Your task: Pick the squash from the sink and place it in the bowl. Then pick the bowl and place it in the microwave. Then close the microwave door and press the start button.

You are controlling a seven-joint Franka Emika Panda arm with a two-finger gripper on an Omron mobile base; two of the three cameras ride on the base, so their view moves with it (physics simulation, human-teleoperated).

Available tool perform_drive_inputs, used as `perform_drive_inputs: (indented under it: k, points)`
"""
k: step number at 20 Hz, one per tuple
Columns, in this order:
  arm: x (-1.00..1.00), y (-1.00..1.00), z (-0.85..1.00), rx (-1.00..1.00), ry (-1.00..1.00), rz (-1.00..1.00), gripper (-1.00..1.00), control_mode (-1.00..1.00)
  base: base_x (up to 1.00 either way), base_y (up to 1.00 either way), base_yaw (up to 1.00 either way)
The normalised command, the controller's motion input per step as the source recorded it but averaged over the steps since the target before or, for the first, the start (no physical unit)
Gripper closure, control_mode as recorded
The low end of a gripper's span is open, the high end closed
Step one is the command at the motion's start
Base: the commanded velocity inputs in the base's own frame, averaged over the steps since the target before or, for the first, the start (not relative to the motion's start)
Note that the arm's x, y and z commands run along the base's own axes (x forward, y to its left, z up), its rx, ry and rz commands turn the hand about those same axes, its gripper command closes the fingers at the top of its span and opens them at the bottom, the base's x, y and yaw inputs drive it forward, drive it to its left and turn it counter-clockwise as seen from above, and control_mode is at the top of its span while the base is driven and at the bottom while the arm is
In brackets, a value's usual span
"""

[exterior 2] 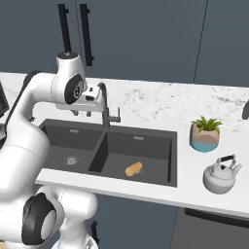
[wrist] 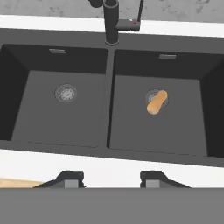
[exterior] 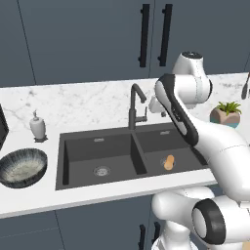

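The small orange squash (exterior: 169, 162) lies on the floor of the right basin of the dark sink (exterior: 97, 142), partly over the round drain. In the hand view the squash (wrist: 157, 101) sits right of centre, well below my fingertips (wrist: 70, 178). My gripper (wrist: 111, 179) is open with nothing between its fingers. It hangs above the sink's front edge. From the right base view the gripper (exterior 2: 81, 112) is up beside the curved faucet (exterior 2: 104, 104). The blue-grey bowl (exterior: 22, 167) stands empty on the counter left of the sink.
A white soap dispenser (exterior: 37, 126) stands behind the bowl. A potted plant (exterior 2: 206, 133) and a grey kettle (exterior 2: 221, 176) sit on the counter right of the sink. A black edge (exterior: 1, 131) juts in at the far left. Dark cabinets hang above.
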Motion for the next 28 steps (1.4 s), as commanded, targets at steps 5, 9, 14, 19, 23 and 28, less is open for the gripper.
perform_drive_inputs:
  k: [5, 9, 14, 19, 23, 28]
  points:
    - [-0.20, -0.02, -0.05, 0.00, -0.05, 0.00, -1.00, -1.00, 0.00, 0.00, 0.00]
    - [-0.35, -0.70, -0.61, 0.08, -0.04, -0.01, -1.00, -1.00, 0.00, 0.00, 0.00]
    - [-0.10, -0.84, -0.60, 0.26, 0.09, -0.17, -1.00, -1.00, 0.00, 0.00, 0.00]
    - [0.26, -0.64, -0.62, 0.18, 0.09, -0.19, -1.00, -1.00, 0.00, 0.00, 0.00]
    - [0.64, -0.18, -0.56, 0.01, 0.29, -0.14, -1.00, -1.00, 0.00, 0.00, 0.00]
    - [0.49, -0.09, -0.58, 0.00, 0.22, -0.10, -1.00, -1.00, 0.00, 0.00, 0.00]
